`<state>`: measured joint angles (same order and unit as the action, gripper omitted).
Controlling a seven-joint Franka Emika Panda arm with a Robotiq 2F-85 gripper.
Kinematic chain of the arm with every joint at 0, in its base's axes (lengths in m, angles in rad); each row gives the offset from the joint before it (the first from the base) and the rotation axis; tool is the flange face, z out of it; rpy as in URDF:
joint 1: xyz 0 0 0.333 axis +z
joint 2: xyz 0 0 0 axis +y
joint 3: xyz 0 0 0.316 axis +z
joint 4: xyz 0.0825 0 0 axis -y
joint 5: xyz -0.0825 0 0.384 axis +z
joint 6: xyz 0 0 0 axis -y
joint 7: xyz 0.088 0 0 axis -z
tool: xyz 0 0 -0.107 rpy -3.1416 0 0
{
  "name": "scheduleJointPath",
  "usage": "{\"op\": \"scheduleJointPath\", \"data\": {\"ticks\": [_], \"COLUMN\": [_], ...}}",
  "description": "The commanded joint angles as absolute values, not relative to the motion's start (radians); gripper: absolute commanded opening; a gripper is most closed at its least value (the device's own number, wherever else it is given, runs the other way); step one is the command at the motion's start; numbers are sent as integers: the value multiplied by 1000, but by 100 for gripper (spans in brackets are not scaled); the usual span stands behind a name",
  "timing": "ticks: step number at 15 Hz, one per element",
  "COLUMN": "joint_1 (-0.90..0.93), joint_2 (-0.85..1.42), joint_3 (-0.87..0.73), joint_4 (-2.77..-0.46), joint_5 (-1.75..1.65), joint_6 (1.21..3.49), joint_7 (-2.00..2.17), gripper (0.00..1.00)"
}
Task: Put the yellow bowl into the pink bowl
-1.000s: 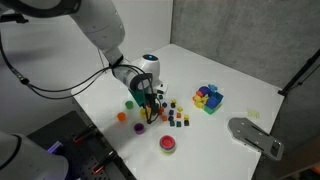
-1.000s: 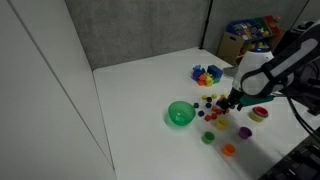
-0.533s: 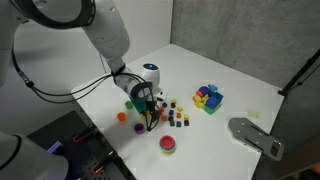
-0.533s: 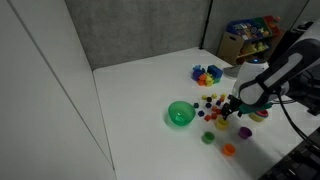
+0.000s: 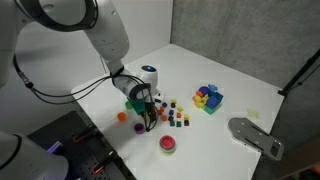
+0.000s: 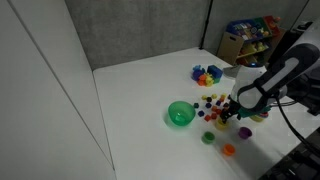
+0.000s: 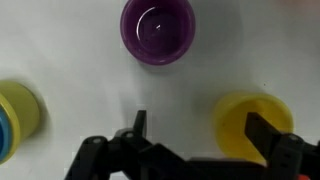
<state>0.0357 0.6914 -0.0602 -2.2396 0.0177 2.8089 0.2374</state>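
Over the white surface (image 5: 235, 75) the arm (image 5: 100, 40) bends down toward the near edge. The pink bowl (image 5: 167, 144) sits close to that edge, apart from the fingers (image 7: 138, 130). In the wrist view the fingers stand spread wide, gripping nothing. The yellow bowl (image 7: 235, 120) lies beneath one fingertip, with part of its rim in the gap. The purple bowl (image 7: 158, 28) stands just beyond.
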Motion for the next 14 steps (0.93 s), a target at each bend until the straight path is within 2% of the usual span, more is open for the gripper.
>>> {"op": "scheduleJointPath", "data": {"ticks": [1, 2, 10, 13, 14], "joint_1": [50, 52, 64, 55, 56], "joint_2": [712, 715, 711, 682, 664], "joint_3": [-63, -64, -68, -65, -68], "joint_4": [-2227, -2227, -2230, -2236, -2240], "joint_5": [29, 29, 33, 37, 36], "joint_6": [2831, 2835, 2851, 2833, 2825], "joint_7": [217, 217, 221, 217, 219], "gripper": [75, 74, 8, 1, 5]}}
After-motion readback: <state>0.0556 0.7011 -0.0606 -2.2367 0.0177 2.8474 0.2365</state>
